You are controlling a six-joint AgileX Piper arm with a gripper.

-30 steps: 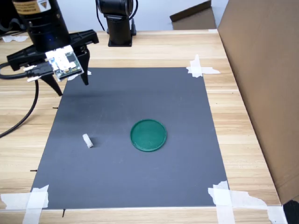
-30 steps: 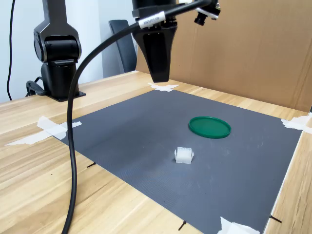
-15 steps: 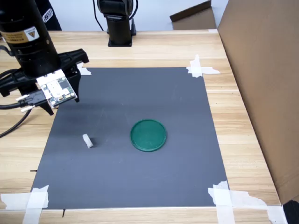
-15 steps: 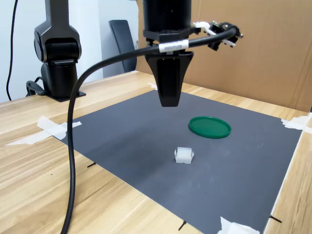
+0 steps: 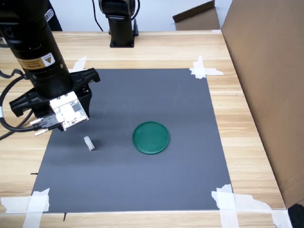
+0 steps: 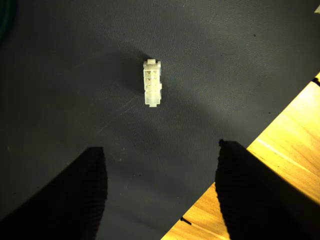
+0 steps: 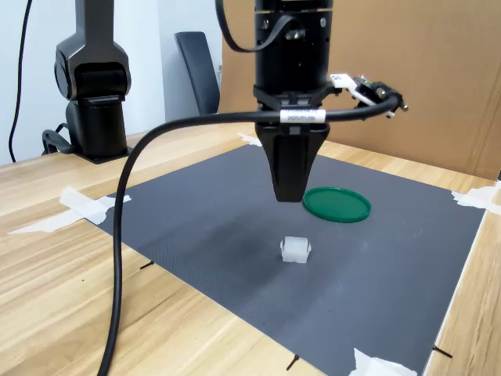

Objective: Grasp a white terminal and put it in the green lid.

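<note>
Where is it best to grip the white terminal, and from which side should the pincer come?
Probably from straight above, closing on the two long sides of the white terminal. It lies flat on the grey mat with free space all around, and its narrow width fits easily between the open pincer fingers, which hang above it.

In the wrist view, the green lid [image 6: 4, 20] is cut off at the edge, and the pincer [image 6: 160, 195] fingers are cropped by the frame.
</note>
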